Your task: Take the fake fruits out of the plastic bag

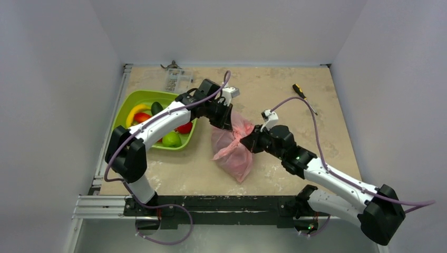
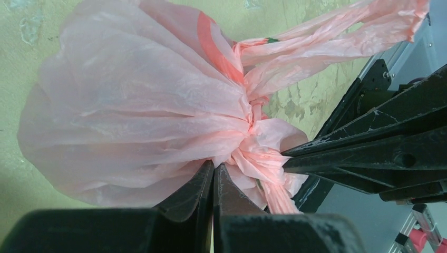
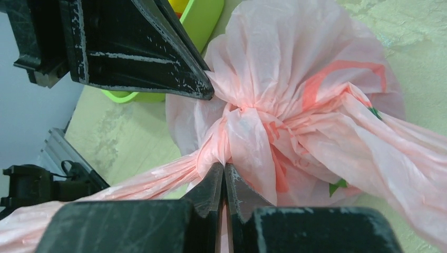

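The pink plastic bag (image 1: 234, 153) lies mid-table, its neck tied in a knot (image 2: 253, 139). My left gripper (image 1: 226, 122) is shut on bag film at the far side of the knot, which the left wrist view (image 2: 213, 166) shows. My right gripper (image 1: 249, 141) is shut on film at the near side of the knot, as in the right wrist view (image 3: 224, 167). Any fruit inside the bag is hidden. A yellow banana (image 1: 136, 110), red fruits (image 1: 184, 127), a green fruit (image 1: 171, 139) and a dark green one (image 1: 156, 107) lie in the lime-green tray (image 1: 126, 103).
The tray sits at the left under my left arm, and its corner shows in the right wrist view (image 3: 203, 18). A screwdriver (image 1: 299, 90) lies at the back right. A small clear packet (image 1: 174, 80) lies at the back left. Walls close in the table's sides.
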